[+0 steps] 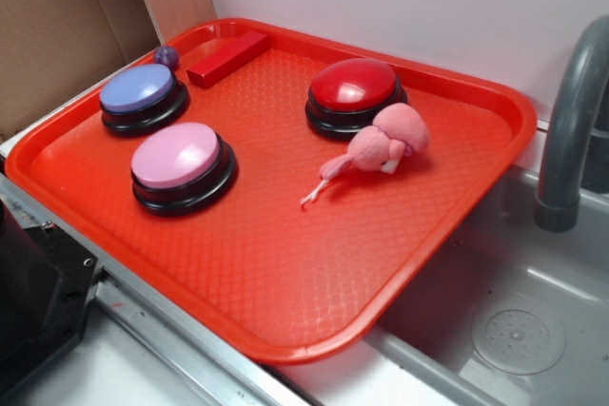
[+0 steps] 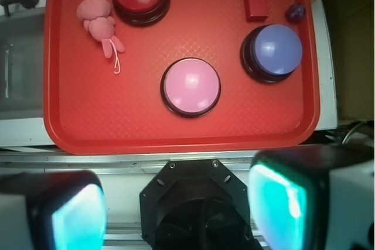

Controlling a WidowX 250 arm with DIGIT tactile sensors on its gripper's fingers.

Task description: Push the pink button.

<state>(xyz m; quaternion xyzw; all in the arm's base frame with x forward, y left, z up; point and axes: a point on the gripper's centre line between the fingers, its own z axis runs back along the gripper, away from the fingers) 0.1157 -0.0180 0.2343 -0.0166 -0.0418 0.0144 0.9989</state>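
The pink button point(image 1: 177, 156) has a pale pink dome on a black base and stands on the left part of the red tray point(image 1: 285, 273). In the wrist view it point(image 2: 191, 86) sits near the tray's middle. My gripper point(image 2: 179, 209) is open and empty, high above the robot base in front of the tray's near edge, well apart from the button. Its two fingertips point(image 2: 79, 218) with teal pads frame the bottom of the wrist view. The gripper itself does not show in the exterior view.
On the tray point(image 2: 76, 133) are a lavender-blue button point(image 1: 141, 92), a red button point(image 1: 354, 86), a pink plush toy point(image 1: 381, 146), a red block point(image 1: 226, 57) and a small purple ball point(image 1: 166, 55). A sink point(image 1: 514, 320) with a grey faucet point(image 1: 571, 130) is right.
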